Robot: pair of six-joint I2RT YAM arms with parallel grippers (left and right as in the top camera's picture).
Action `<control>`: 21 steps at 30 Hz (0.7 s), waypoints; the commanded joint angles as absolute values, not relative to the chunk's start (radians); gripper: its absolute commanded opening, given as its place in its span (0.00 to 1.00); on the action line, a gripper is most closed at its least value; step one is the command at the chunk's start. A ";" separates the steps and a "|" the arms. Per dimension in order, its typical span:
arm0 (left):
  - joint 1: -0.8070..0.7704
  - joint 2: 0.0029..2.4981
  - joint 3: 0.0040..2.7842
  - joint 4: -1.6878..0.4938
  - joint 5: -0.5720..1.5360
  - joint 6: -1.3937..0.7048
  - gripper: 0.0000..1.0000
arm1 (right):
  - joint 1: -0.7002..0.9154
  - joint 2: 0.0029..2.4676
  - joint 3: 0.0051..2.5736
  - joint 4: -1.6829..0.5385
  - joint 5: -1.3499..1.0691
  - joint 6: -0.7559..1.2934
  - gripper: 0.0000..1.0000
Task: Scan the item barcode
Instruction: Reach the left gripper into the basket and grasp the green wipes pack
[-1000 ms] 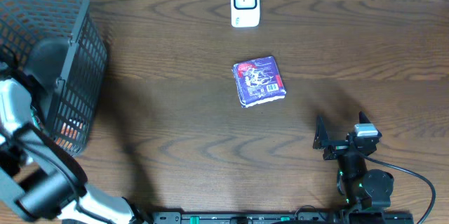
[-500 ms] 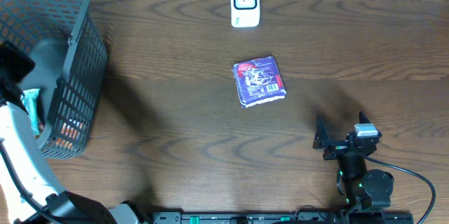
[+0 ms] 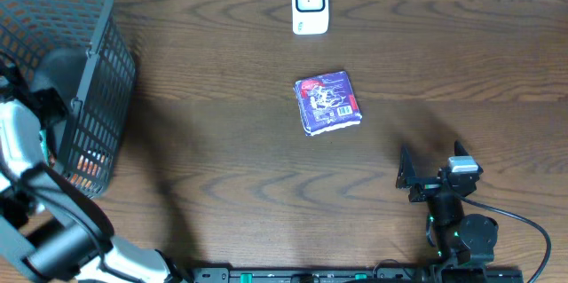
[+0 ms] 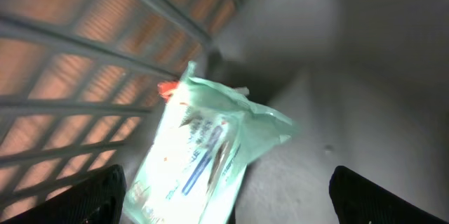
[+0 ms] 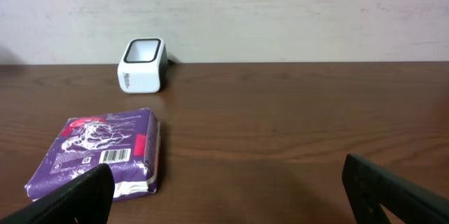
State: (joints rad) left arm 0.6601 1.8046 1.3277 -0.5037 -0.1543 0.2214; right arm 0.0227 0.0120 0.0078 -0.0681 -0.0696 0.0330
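Fingers: left fingers point(image 4: 95, 194) spread wide, gripping nothing; right fingers point(image 5: 66, 199) also apart and empty, low over the near right of the surface point(image 3: 222, 168).
Beyond left fingers: green packet point(image 4: 203, 154) lies loose against the basket point(image 3: 98, 70) wall.
Item: purple packet point(image 3: 328, 103) lies flat mid-surface, well apart from both arms; white scanner point(image 3: 310, 3) stands beyond it at the far edge.
Risk, grasp: packet looks flat and soft; a low sideways approach would likely shove it.
Risk, scan: barcode point(image 5: 116, 156) faces up, so the packet needs turning toward the scanner and may slip.
Risk, left arm point(image 3: 22, 141): withdrawing crooked could snag the mesh and drag the basket.
Views: only the left wrist shows the basket's inside up close; only the right wrist shows the barcode clearly; only the overhead gives the whole layout.
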 commanded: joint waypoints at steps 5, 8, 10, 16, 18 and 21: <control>0.662 1.945 1.313 -0.419 -0.257 0.331 0.95 | 0.019 0.007 0.006 -0.071 -0.061 0.029 0.99; 0.665 1.987 1.313 -0.405 -0.257 0.348 0.94 | 0.019 0.007 0.006 -0.071 -0.061 0.029 0.99; 0.669 2.005 1.313 -0.400 -0.257 0.347 0.81 | 0.019 0.007 0.006 -0.071 -0.061 0.029 0.99; 0.674 2.003 1.313 -0.397 -0.258 0.346 0.19 | 0.019 0.007 0.006 -0.071 -0.061 0.029 0.99; 0.674 1.983 1.314 -0.398 -0.268 0.312 0.08 | 0.019 0.007 0.006 -0.071 -0.061 0.029 0.99; 0.672 1.930 1.316 -0.397 -0.267 0.217 0.07 | 0.019 0.007 0.006 -0.071 -0.061 0.029 0.99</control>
State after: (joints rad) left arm 0.6716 1.9659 1.3209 -0.3862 -0.2779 0.3058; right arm 0.0227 0.0120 0.0078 -0.0681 -0.0696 0.0330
